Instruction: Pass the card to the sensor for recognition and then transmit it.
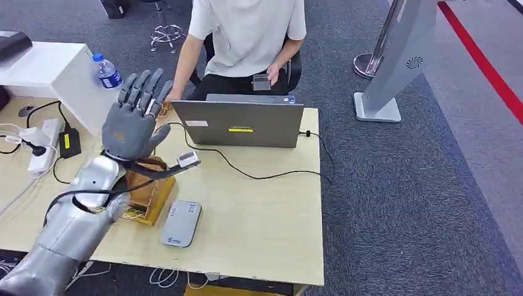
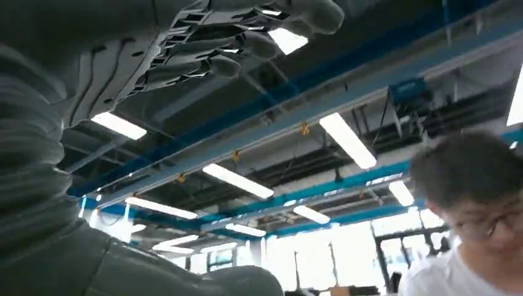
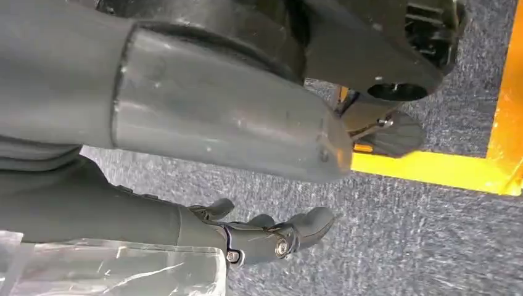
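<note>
A pale wood desk (image 1: 265, 203) stands on grey-blue carpet (image 1: 395, 197) crossed by a red stripe (image 1: 487, 68). A white cabinet (image 1: 52, 68) sits just beside the desk's far corner, and a grey stand (image 1: 395, 61) rises well apart. Overhead, strip lights (image 2: 348, 139) hang among blue beams (image 2: 345, 182).

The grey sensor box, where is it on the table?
In the head view the grey sensor box lies flat near the table's front edge, just right of the wooden box, below the raised left hand.

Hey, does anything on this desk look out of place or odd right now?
The left hand is raised with fingers spread and no card in it, while the grey sensor lies untouched on the table. Nothing looks spilled or damaged.
</note>
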Motion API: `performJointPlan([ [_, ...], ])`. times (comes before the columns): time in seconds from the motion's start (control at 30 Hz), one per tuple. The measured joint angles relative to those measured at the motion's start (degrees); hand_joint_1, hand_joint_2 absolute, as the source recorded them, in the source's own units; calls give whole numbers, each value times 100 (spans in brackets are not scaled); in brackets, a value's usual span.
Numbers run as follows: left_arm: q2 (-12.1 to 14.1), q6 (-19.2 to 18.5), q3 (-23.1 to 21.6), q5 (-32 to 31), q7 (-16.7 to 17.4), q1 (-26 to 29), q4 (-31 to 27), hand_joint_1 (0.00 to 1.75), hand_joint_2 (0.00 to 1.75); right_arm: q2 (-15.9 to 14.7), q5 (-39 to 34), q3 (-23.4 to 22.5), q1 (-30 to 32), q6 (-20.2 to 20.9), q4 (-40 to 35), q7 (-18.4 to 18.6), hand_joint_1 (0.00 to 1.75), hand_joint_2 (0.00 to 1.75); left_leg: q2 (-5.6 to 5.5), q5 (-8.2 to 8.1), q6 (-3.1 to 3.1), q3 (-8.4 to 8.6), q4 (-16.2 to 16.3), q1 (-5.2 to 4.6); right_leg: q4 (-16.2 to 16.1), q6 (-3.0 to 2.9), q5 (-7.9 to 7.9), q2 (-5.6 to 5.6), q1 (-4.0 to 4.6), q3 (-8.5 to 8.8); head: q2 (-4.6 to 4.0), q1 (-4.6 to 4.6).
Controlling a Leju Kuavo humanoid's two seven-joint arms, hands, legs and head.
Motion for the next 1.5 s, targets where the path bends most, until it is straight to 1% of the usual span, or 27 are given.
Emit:
performJointPlan([
  [0.1, 168, 426, 98, -177, -77, 897, -922, 0, 175, 0, -39, -118, 16, -35, 2, -17, 0, 0, 2, -7, 0, 5, 0, -1, -1, 5, -4, 4, 0, 0, 0, 0],
  [0.13, 218, 512, 116, -206, -94, 1186, -1171, 0, 175, 0, -55, -157, 23, -44, 2, -26, 0, 0, 4, -9, 0, 7, 0, -1, -1, 4, -7, 6, -1, -2, 0, -7],
  [0.23, 397, 386, 188, -273, -64, 1991, -1716, 0, 175, 0, -123, -273, 39, -70, 0, -50, 0, 0, 2, -16, -3, 5, -1, 0, -1, 6, -13, 2, -1, 0, 0, -2],
  [0.33, 540, 193, 236, -284, -31, 2652, -1990, 0, 175, 0, -175, -385, 52, -83, 0, -59, 0, 0, 1, -16, -2, 5, -1, 0, -1, 7, -14, 1, 0, 0, 0, -2],
  [0.43, 638, -247, 293, -262, 107, 3187, -2130, 0, 175, 0, -225, -490, 70, -92, 0, -55, 0, 0, 1, -16, -2, 5, -2, 1, -1, 6, -14, 0, 1, 1, 0, -2],
  [0.53, 877, -1257, 361, 15, 422, 3561, -2158, 0, 175, 0, -223, -579, 81, -94, 0, -41, 0, 0, 1, -18, -5, 4, -3, 3, -1, 5, -15, -1, 2, 0, 0, -4],
  [0.6, 1056, -1650, 455, 214, 557, 3736, -2154, 0, 175, 0, -203, -630, 87, -92, 0, -20, 0, 0, -1, -17, -6, 5, -3, 4, -1, 5, -15, -2, 3, 0, 0, -2],
  [0.67, 1223, -1839, 599, 366, 620, 3864, -2117, 0, 175, 0, -184, -651, 87, -90, 0, -2, 0, 0, -2, -17, -6, 5, -3, 7, -1, 5, -15, -4, 6, 1, 0, -2],
  [0.7, 1267, -1903, 662, 428, 647, 3895, -2095, 0, 175, 0, -173, -667, 88, -90, 0, 4, 0, 0, -3, -17, -6, 5, -3, 6, -1, 5, -15, -6, 6, 2, 0, -4],
  [0.87, 1289, -1979, 877, 535, 686, 3899, -1852, 0, 175, 0, -96, -702, 88, -83, 0, 22, 0, 0, -6, -16, -6, 7, -2, 6, -1, 5, -14, -11, 5, 7, 0, -2],
  [1.03, 1206, -1986, 1010, 557, 726, 3820, -1612, 0, 175, 0, -55, -741, 90, -83, 0, 28, 0, 0, -7, -16, -6, 7, -2, 4, -1, 5, -14, -12, 3, 8, 0, -2],
  [1.2, 1134, -1984, 1069, 553, 747, 3798, -1494, 0, 175, 0, -27, -759, 92, -83, 0, 31, 0, 0, -6, -17, -5, 7, -2, 4, -1, 5, -14, -12, 4, 7, 0, -2],
  [1.4, 981, -2012, 1257, 564, 791, 3725, -1297, 0, 175, 0, 83, -761, 91, -74, 0, 46, 0, 0, -7, -17, -6, 7, -2, 5, -1, 5, -14, -13, 4, 7, 0, -2],
  [1.5, 870, -2091, 1412, 572, 791, 3633, -1120, 0, 175, 0, 151, -761, 90, -59, 0, 55, 0, 0, -8, -16, -6, 8, -2, 5, -1, 5, -14, -14, 5, 8, 0, 0],
])
